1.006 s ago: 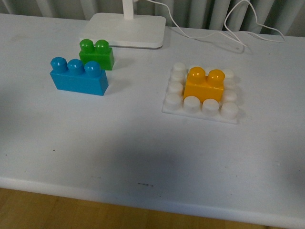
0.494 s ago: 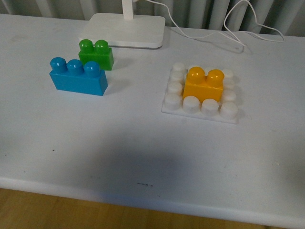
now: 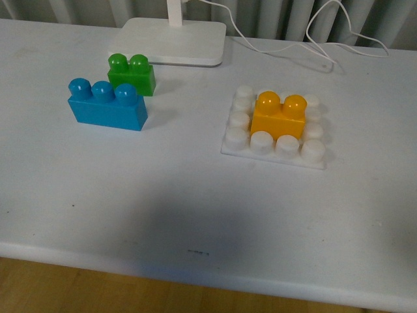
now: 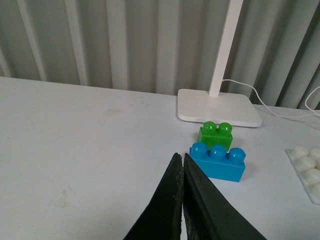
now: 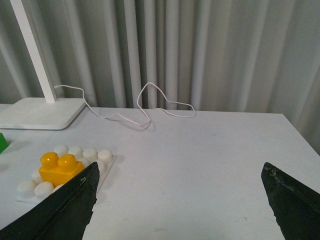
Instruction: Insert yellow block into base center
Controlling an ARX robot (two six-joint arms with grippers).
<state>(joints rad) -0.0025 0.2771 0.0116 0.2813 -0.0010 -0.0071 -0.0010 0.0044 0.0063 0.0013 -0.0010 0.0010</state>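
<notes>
The yellow block (image 3: 279, 115) sits upright on the middle studs of the white base (image 3: 275, 147), white studs showing all around it. From the right wrist view the yellow block (image 5: 60, 168) on the base (image 5: 102, 167) lies well off to one side of my right gripper (image 5: 180, 172), which is open wide over bare table with nothing between its fingers. My left gripper (image 4: 179, 162) is shut with nothing in it, short of the blue brick (image 4: 218, 161); the base's edge (image 4: 306, 166) shows at the frame's side. Neither arm appears in the front view.
A blue three-stud brick (image 3: 107, 104) and a green two-stud brick (image 3: 132, 74) stand left of the base. A white lamp foot (image 3: 174, 40) and its cable (image 3: 313, 36) lie at the back. The table's front edge (image 3: 195, 274) runs close to the camera.
</notes>
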